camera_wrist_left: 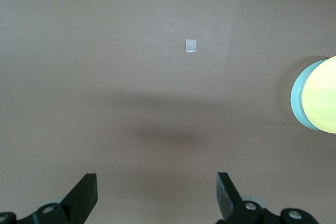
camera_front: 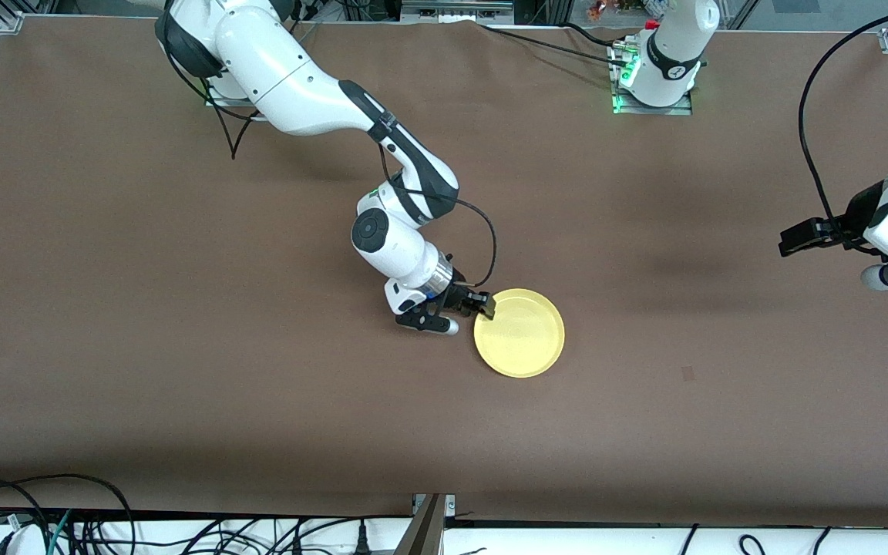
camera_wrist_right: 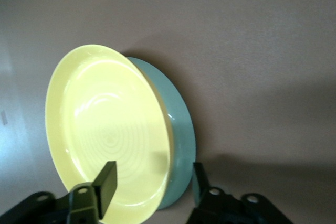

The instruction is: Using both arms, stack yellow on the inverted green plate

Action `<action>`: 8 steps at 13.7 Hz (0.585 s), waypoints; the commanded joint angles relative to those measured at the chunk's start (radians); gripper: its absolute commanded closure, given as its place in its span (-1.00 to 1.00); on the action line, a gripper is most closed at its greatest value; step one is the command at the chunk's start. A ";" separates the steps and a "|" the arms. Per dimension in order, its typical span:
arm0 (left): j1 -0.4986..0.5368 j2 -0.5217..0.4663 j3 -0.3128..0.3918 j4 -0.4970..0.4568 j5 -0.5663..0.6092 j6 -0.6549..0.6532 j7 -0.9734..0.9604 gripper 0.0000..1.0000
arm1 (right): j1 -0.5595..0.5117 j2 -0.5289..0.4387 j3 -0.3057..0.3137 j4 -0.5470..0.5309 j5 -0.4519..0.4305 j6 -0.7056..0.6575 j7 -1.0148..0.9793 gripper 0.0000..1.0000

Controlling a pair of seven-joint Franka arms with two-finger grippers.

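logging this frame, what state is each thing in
yellow plate: right side up, resting on the green plate
green plate: under the yellow one, on the table
right gripper: open, fingers straddling both plates' rims
left gripper: open, empty, waiting over bare table at the left arm's end

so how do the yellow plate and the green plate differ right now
The yellow plate lies on top, face up and almost fully visible; the green plate sits beneath it, only an edge showing. The right gripper straddles the rim of the yellow plate with its fingers apart; whether they touch either plate cannot be told. The left gripper waits open over bare table. Both plates are round, shallow and look about equal in size.
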 commanded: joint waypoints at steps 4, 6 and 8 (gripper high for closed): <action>-0.003 0.005 0.005 0.016 -0.027 -0.010 0.027 -1.00 | 0.007 -0.241 -0.117 -0.063 -0.008 -0.316 0.012 -1.00; -0.014 0.005 -0.004 0.020 -0.018 -0.008 0.018 -1.00 | 0.007 -0.321 -0.205 -0.075 -0.009 -0.474 0.008 -1.00; -0.019 0.006 -0.007 0.031 -0.016 -0.008 0.013 -1.00 | 0.007 -0.381 -0.297 -0.075 -0.043 -0.679 -0.058 -1.00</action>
